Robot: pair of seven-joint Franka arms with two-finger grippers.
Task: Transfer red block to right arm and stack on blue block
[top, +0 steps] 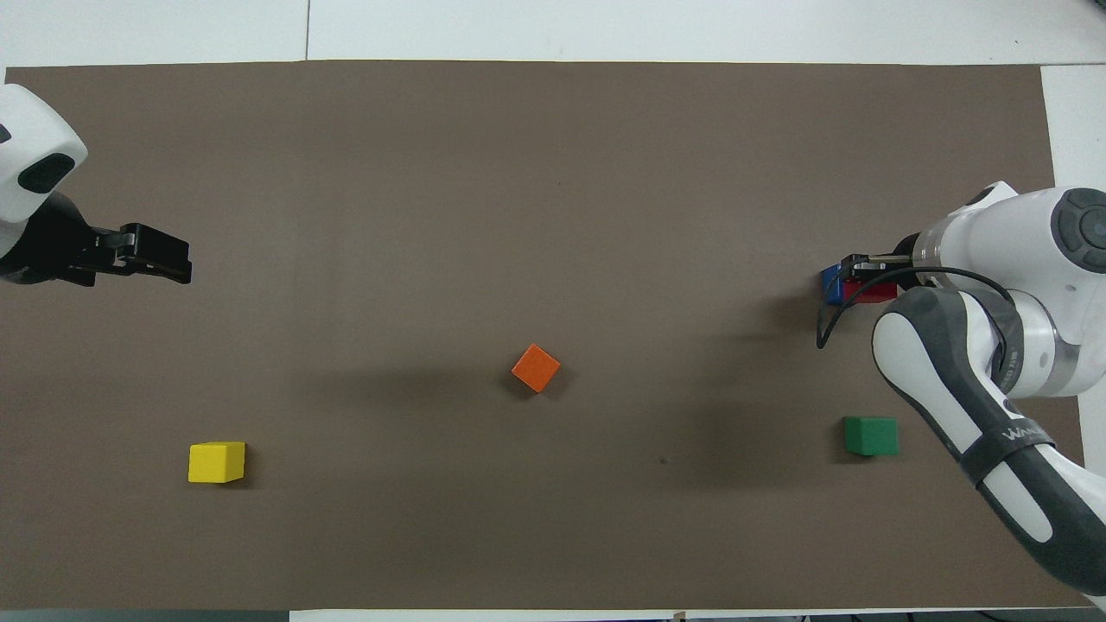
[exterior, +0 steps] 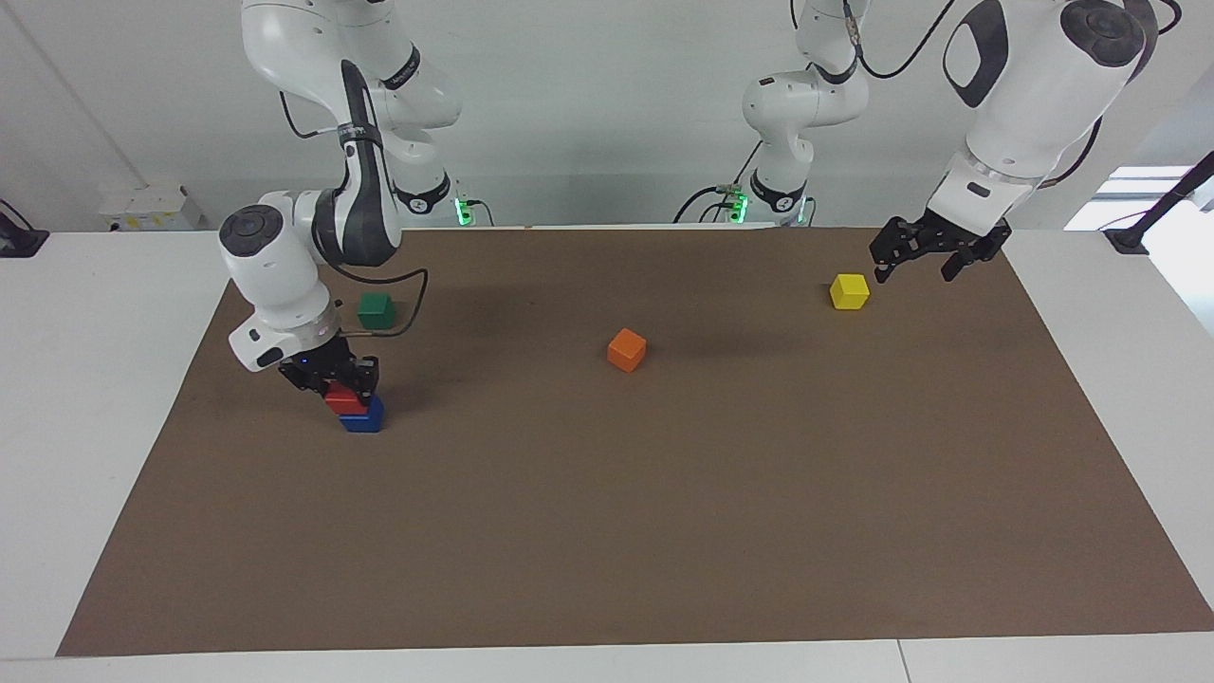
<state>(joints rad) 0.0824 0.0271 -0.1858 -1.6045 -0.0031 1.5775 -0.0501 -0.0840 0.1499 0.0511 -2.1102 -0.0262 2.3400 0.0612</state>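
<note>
The right gripper is down at the right arm's end of the brown mat, clenched on the red block. The red block rests on the blue block, set off toward one edge of it, so part of the blue top face shows. In the overhead view the red block is largely covered by the gripper and a black cable, with the blue block peeking out beside it. The right arm bends down over the stack from its base at the robots' edge of the tabletop.

The green block sits on the mat nearer to the robots than the stack — near it, not touching. The orange block lies around the middle of the mat, turned at an angle to the mat's edges.

The left gripper hangs in the air at the left arm's end of the mat with its fingers spread and nothing between them — the yellow block sits on the mat some way off from it.
</note>
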